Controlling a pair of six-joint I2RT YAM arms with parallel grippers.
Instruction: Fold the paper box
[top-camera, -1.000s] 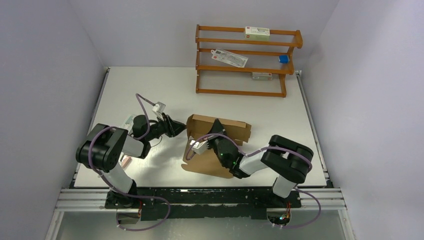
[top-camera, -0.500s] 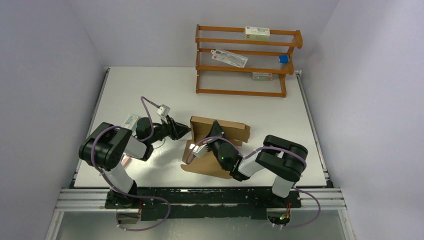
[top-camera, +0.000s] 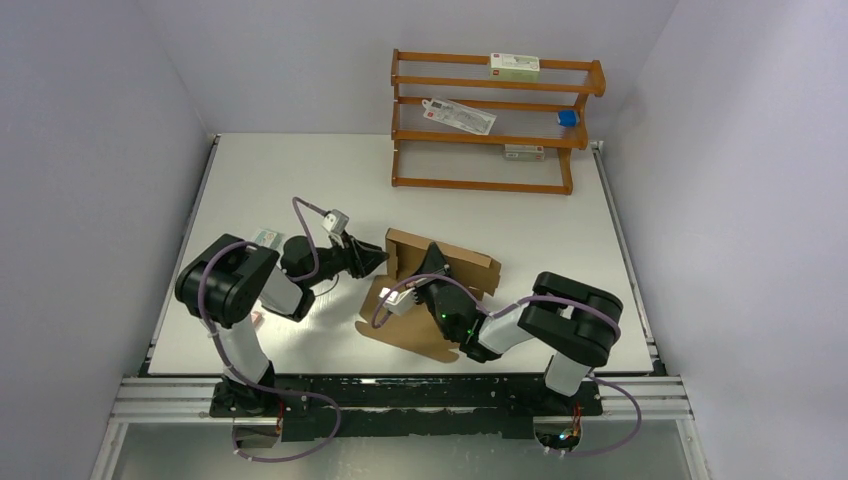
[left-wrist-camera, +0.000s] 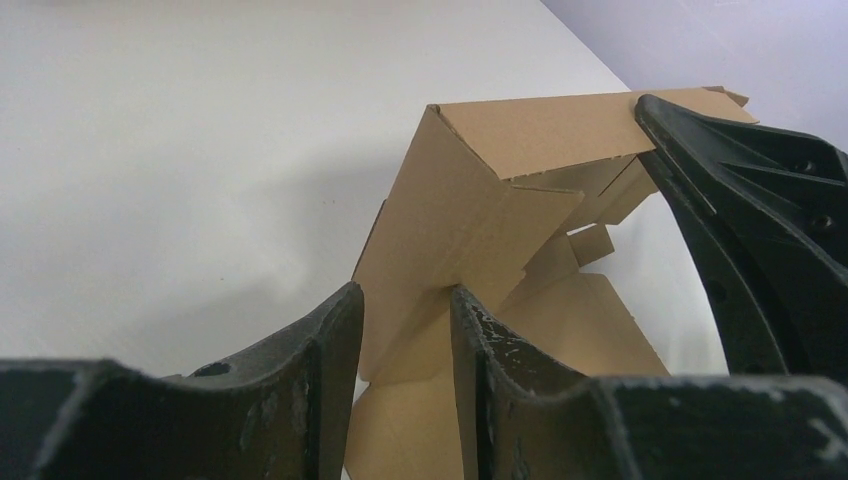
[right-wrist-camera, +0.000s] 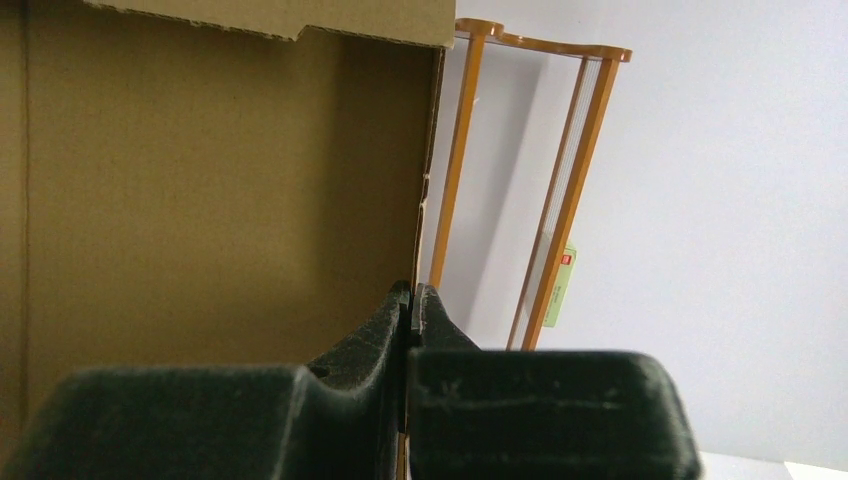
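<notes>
The paper box (top-camera: 425, 322) is brown corrugated cardboard, partly folded, at the table's middle: a flat base with a raised back wall (top-camera: 450, 258). My right gripper (top-camera: 432, 263) reaches over the base and is shut on the thin edge of that upright wall, as the right wrist view (right-wrist-camera: 411, 292) shows. My left gripper (top-camera: 377, 261) is at the box's left end, its jaws a little apart. In the left wrist view (left-wrist-camera: 405, 300) the box's left side flap (left-wrist-camera: 450, 240) stands just beyond the fingertips, and the right gripper (left-wrist-camera: 745, 210) shows at the right.
A wooden rack (top-camera: 495, 182) stands at the back with white cartons (top-camera: 514, 66) and a small blue item (top-camera: 567, 117). A small white carton (top-camera: 264, 237) and a tiny pink item (top-camera: 255, 320) lie by the left arm. Walls close both sides.
My left gripper has moved right, up to the box's left end. The box has turned slightly and its left side has shifted right. The right gripper keeps its hold on the wall.
</notes>
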